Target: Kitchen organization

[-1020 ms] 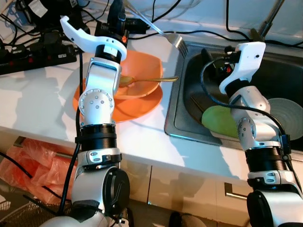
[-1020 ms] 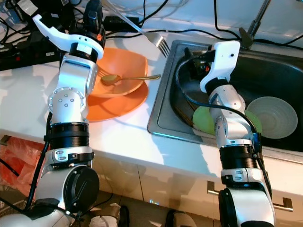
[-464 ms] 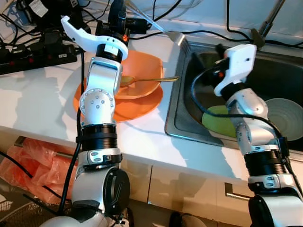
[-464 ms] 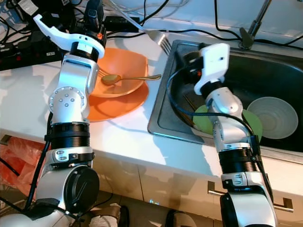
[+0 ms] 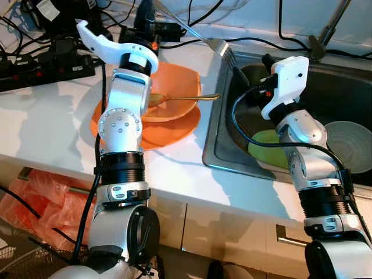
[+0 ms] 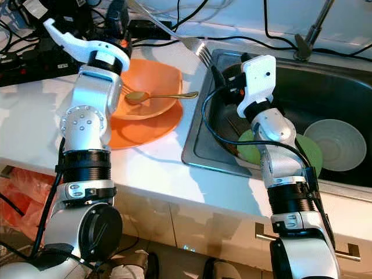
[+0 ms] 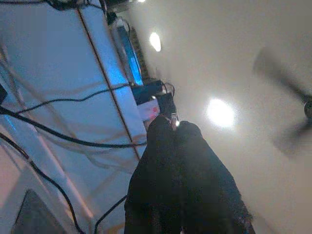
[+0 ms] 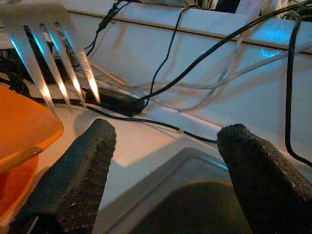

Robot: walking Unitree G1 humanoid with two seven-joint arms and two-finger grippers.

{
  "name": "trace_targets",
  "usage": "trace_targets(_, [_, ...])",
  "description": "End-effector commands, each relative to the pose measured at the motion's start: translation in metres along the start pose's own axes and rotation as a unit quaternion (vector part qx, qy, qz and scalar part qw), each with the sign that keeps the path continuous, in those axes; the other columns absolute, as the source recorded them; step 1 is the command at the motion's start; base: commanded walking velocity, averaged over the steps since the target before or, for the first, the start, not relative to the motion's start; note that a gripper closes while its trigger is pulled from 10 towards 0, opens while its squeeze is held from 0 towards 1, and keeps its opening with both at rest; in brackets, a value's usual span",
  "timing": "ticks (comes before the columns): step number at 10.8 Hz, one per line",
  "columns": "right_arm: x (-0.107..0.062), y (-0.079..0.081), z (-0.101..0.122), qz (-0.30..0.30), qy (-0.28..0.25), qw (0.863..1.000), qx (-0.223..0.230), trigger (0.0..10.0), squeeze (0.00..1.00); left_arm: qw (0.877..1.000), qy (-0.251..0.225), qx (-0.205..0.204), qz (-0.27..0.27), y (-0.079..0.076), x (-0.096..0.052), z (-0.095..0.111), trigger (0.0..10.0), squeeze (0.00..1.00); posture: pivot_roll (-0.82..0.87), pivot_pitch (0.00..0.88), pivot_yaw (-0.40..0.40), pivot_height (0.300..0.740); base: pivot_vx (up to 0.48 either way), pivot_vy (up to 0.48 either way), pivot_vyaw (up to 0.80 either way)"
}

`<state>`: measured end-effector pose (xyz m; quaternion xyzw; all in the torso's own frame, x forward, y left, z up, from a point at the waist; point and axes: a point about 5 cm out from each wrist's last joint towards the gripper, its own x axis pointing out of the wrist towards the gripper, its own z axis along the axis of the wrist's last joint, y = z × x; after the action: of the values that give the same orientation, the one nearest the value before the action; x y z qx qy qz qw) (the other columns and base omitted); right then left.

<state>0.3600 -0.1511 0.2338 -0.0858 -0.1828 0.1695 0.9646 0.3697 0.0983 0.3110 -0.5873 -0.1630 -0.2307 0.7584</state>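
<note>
My left gripper [image 5: 145, 13] is raised over the back of the counter, shut on the handle of a silver fork [image 5: 219, 47]. The fork slants down, its tines reaching the sink's [image 5: 216, 148] left rim. In the left wrist view the fingers [image 7: 161, 146] are pressed together. My right gripper [image 5: 250, 67] is open above the sink's left side, just right of the tines. The right wrist view has the tines [image 8: 51, 46] beyond its spread fingertips. An orange bowl [image 5: 177, 84] holding a gold spoon [image 5: 186, 99] sits on an orange plate [image 5: 168, 131].
In the sink lie a green plate [image 5: 268, 148] and a grey bowl [image 5: 351, 142]. The faucet [image 5: 325, 32] stands behind it. Black power strips [image 5: 46, 64] and cables crowd the counter's back left. An orange plastic bag [image 5: 40, 197] hangs below the counter.
My right arm has swung left from over the sink toward the fork's tines. The fork has shifted slightly to the right. The bowl, spoon and plates stay put.
</note>
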Motion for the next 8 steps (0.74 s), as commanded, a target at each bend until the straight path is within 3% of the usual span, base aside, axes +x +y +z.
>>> trace_targets(1, [-0.002, 0.003, -0.004, 0.006, 0.005, 1.000, -0.002, 10.0, 0.00, 0.996, 0.047, -0.065, -0.033, -0.028, 0.006, -0.047, 10.0, 0.00, 0.05, 0.126, 0.028, 0.723, 0.000, 0.000, 0.00])
trace_targets(4, [-0.002, 0.003, -0.006, 0.001, 0.004, 1.000, 0.001, 10.0, 0.00, 0.995, 0.058, -0.072, -0.039, -0.031, 0.005, -0.053, 10.0, 0.00, 0.05, 0.122, 0.032, 0.723, 0.000, 0.000, 0.00])
trace_targets(5, [-0.002, -0.004, -0.008, -0.036, 0.007, 0.997, 0.071, 10.0, 0.00, 0.995, 0.049, -0.072, -0.038, -0.030, 0.005, -0.048, 10.0, 0.00, 0.05, 0.121, 0.031, 0.723, 0.000, 0.000, 0.00])
trace_targets(6, [-0.002, -0.017, -0.016, -0.112, 0.023, 0.977, 0.181, 10.0, 0.00, 0.996, 0.032, -0.078, -0.034, -0.026, 0.006, -0.042, 10.0, 0.00, 0.05, 0.120, 0.031, 0.723, 0.000, 0.000, 0.00])
trace_targets(8, [-0.005, -0.025, -0.025, -0.166, 0.023, 0.935, 0.314, 10.0, 0.00, 0.996, 0.010, -0.083, -0.037, -0.025, 0.007, -0.031, 10.0, 0.00, 0.05, 0.119, 0.032, 0.723, 0.000, 0.000, 0.00])
